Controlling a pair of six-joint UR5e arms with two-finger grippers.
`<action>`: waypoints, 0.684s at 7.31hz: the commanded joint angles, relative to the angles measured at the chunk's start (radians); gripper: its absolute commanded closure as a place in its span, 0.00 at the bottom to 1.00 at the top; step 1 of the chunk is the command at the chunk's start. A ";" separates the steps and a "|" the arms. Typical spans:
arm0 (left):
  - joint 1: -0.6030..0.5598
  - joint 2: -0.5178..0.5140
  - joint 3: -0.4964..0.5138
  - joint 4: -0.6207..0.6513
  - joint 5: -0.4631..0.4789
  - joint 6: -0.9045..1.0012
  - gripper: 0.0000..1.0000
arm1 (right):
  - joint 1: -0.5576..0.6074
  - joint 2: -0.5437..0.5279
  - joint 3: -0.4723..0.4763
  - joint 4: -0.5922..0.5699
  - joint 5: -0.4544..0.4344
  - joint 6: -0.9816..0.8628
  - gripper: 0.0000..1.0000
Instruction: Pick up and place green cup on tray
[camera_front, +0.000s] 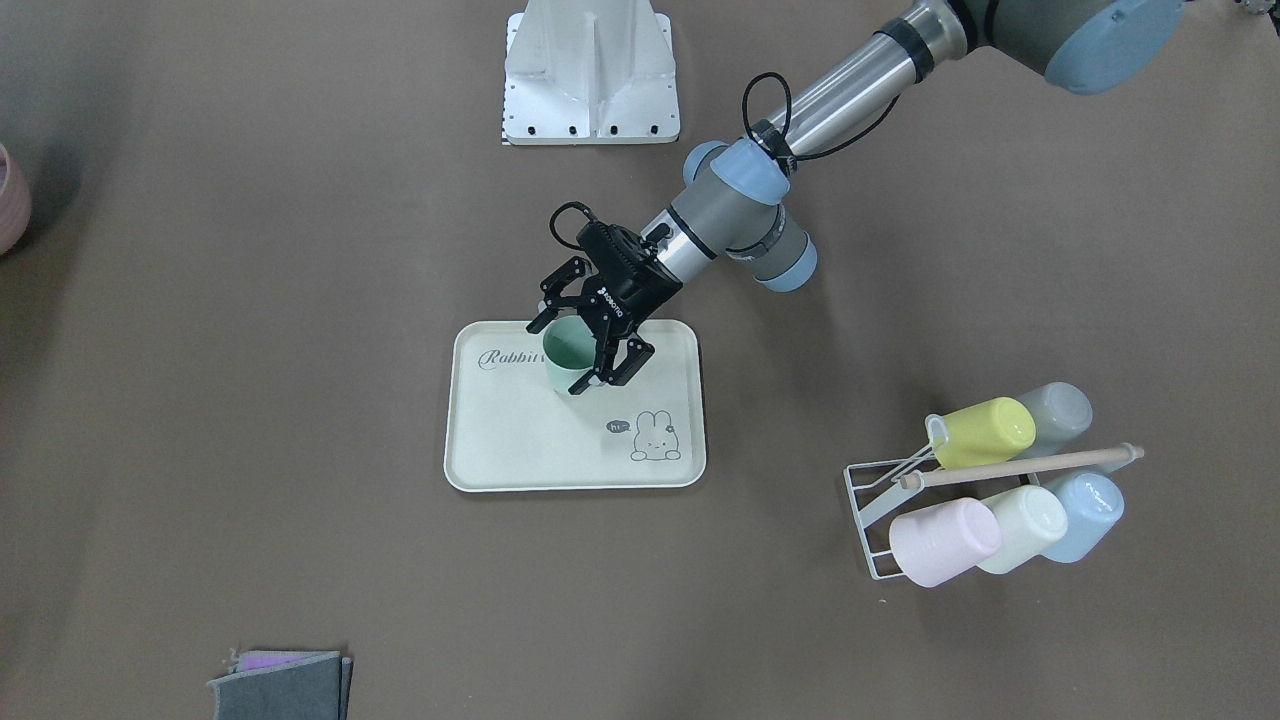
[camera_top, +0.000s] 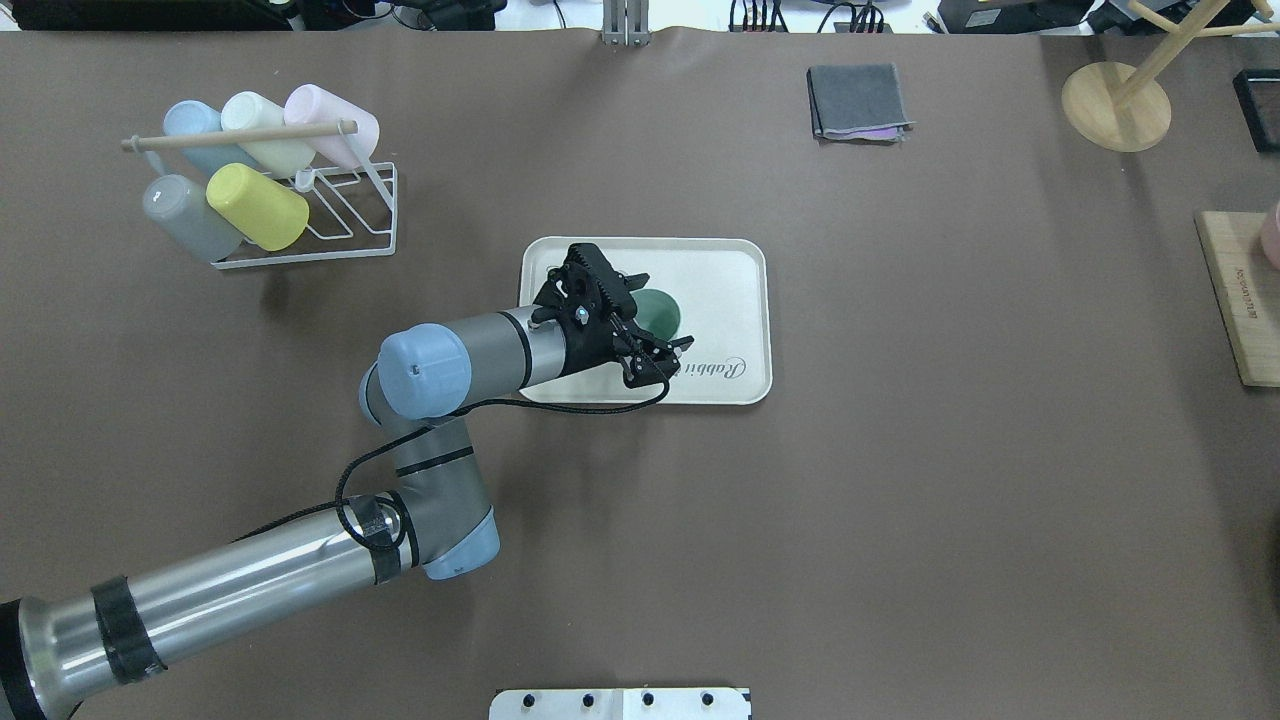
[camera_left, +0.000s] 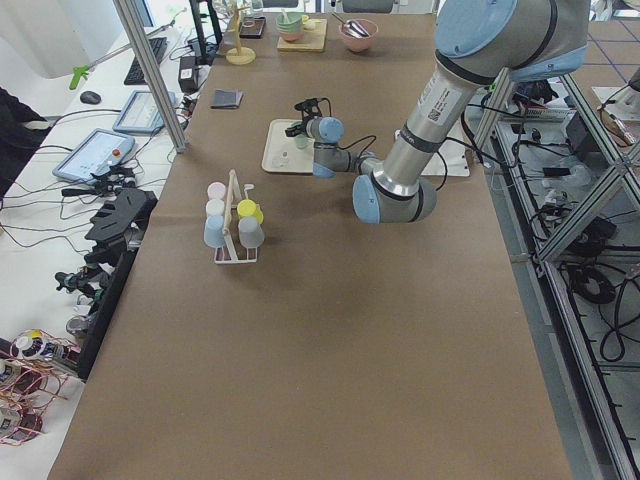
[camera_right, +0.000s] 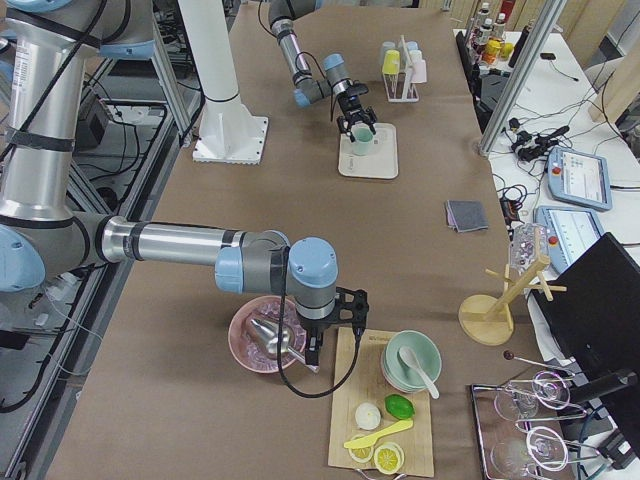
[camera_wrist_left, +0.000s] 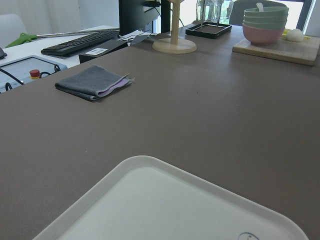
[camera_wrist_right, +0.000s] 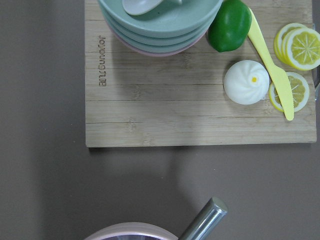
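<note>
The green cup (camera_front: 565, 368) stands upright on the cream tray (camera_front: 520, 450), near the "Rabbit" script. My left gripper (camera_front: 563, 353) is open, with one finger on each side of the cup and a gap to its wall. The overhead view shows the same: gripper (camera_top: 668, 310), cup (camera_top: 660, 318), tray (camera_top: 730, 270). The left wrist view shows only a corner of the tray (camera_wrist_left: 165, 205); the cup is out of view there. My right gripper (camera_right: 335, 335) shows only in the exterior right view, beside a pink bowl (camera_right: 262, 338). It is open.
A white wire rack (camera_top: 340, 215) holding several cups, among them a yellow cup (camera_top: 258, 206), stands at the table's left. A folded grey cloth (camera_top: 858, 100) lies beyond the tray. A wooden board (camera_wrist_right: 200, 110) carries stacked bowls, lemon slices and a knife. A wooden stand (camera_top: 1115, 105) is at the far right.
</note>
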 joint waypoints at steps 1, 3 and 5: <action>-0.002 0.005 -0.004 -0.003 0.000 0.000 0.01 | 0.000 0.002 0.000 0.000 0.001 -0.002 0.00; -0.008 0.002 -0.037 -0.002 0.001 0.000 0.01 | 0.000 0.002 0.000 0.000 0.001 -0.002 0.00; -0.042 0.003 -0.074 0.007 0.012 -0.001 0.01 | 0.000 0.002 0.000 0.000 0.001 0.000 0.00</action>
